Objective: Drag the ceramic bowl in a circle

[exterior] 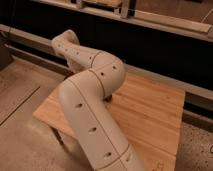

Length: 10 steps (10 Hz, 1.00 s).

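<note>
Bending over the wooden table (150, 110), the arm (95, 115) hides the gripper behind its elbow, its state impossible to tell.

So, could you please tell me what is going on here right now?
The robot's arm is bent over the wooden table, its elbow low above the tabletop. The gripper is out of view, apparently hidden behind that elbow. The ceramic bowl cannot be seen either, so whether dragging is under way is unclear.
</note>
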### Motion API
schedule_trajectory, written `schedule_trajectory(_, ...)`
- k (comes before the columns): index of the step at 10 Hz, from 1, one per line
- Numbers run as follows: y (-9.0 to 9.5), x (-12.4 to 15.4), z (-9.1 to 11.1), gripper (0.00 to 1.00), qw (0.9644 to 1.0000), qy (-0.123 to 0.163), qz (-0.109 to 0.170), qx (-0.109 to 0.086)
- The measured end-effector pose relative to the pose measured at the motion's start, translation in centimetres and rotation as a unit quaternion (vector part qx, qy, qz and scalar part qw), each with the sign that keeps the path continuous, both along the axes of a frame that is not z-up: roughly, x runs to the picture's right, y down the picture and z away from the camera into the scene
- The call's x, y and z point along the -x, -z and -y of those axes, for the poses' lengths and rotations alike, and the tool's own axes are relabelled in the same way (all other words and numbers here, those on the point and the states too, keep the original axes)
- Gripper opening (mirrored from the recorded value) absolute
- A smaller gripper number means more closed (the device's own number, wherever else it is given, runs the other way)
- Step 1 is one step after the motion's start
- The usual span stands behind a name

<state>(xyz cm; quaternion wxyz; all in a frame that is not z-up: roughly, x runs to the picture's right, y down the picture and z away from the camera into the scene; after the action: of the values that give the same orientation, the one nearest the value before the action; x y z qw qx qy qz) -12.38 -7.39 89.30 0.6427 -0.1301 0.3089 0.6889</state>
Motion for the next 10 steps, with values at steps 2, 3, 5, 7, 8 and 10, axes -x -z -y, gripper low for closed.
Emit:
schedule_trajectory(2, 0.12, -0.38, -0.14, 0.79, 1.0, -0.003, 0.0, 0.002)
schedule_trajectory(3, 0.12, -0.49, -0.23, 0.79, 1.0, -0.003, 0.0, 0.003)
schedule_trajectory(5, 0.04, -0.6, -0.49, 0.79, 1.0, -0.003, 0.0, 0.005)
schedule_trajectory(7, 0.01, -0.5, -0.61, 0.79, 1.0, -0.003, 0.003, 0.006)
schedule_trajectory(8, 0.04, -0.34, -0.57, 0.79, 1.0, -0.005, 0.006, 0.006)
schedule_trajectory(10, 0.52, 0.19, 0.09, 0.79, 0.9997, -0.015, 0.02, 0.001)
